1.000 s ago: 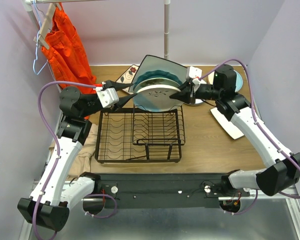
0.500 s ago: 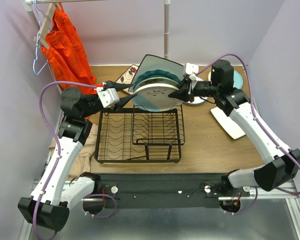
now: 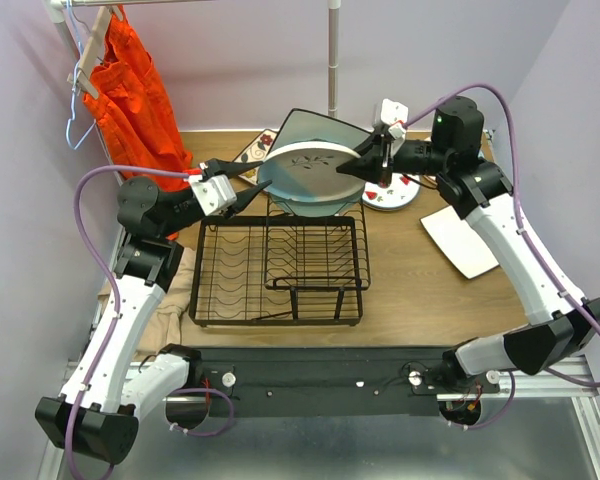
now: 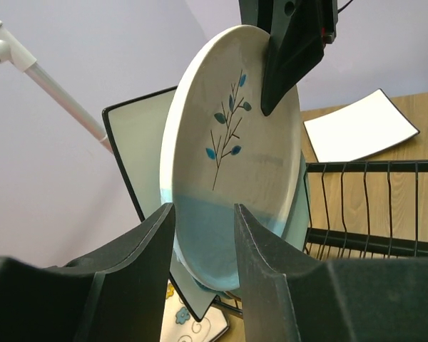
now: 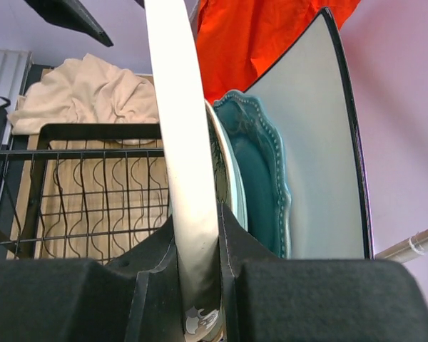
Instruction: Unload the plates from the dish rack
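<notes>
Here, the right hand [image 3: 352, 171] pinches the rim of a white leaf-sprig plate [image 3: 305, 175] at the dish rack's [image 3: 278, 272] far end — the left hand [image 3: 252, 192] stands open, just beside the plate.

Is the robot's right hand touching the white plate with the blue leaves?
Touching. The right wrist view shows the white plate with its rim squeezed between the right fingers, no gap on either side.

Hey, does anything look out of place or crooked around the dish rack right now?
Nothing broken or spilled. The leaf plate leans tilted at the far end of the rack, but only because the right gripper pinches its rim. The one stray thing is a crumpled beige cloth by the rack's left side.
</notes>
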